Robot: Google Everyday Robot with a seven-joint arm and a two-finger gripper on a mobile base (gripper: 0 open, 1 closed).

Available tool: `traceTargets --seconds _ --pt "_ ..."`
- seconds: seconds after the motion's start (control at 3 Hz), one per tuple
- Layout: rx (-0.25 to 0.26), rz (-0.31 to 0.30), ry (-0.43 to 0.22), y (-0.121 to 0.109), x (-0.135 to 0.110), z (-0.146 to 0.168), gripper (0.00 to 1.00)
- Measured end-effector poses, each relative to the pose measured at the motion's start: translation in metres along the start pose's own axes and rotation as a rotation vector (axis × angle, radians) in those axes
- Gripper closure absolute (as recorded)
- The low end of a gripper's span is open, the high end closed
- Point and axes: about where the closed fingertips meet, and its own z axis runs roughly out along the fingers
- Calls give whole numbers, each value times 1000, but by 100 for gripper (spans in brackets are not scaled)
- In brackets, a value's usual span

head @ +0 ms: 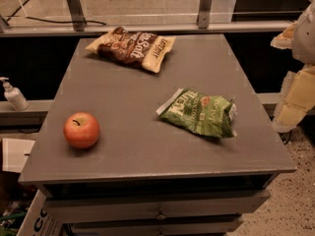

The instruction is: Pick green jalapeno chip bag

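Item sought: green jalapeno chip bag (199,113), one piece.
Location: it lay flat on the grey table (138,107), right of centre, nearer the right edge than the left and short of the front edge.
Placement, judged: it was set apart from its neighbours with bare surface on every side, probably so that it could be reached from above or from the right without disturbing anything.
Appearance: crinkled green foil, lightly puffed, with white lettering across the face and a small red mark towards the right. It had whitish sealed ends, the left one flat on the table, the right one bunched and slightly raised.
Orientation: long axis roughly left to right, tilted so the left end sat a little farther back.
Handling, judged: light and yielding, so a pinch across the puffed middle or the raised right seal seemed the likeliest hold.
Gripper (298,97): pale parts showed at the right edge of the view, just beside the table's right side and well apart from the bag. It held nothing visible, and was fully open.
Brown-and-cream chip bag (133,48): flat at the back of the table, left of centre, not the target.
Apple (81,130): upright near the front left, well apart from both bags.
Task status, judged: approach not yet made and the bag untouched.
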Motion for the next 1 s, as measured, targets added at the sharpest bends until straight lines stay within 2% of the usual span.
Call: traceTargets --seconds 0.33,0.67,1.0 --pt "0 0 0 0 0 0 0" --pt "-10 14 -42 -3 -4 15 0" --pt "-42 37 -125 -10 -14 49 0"
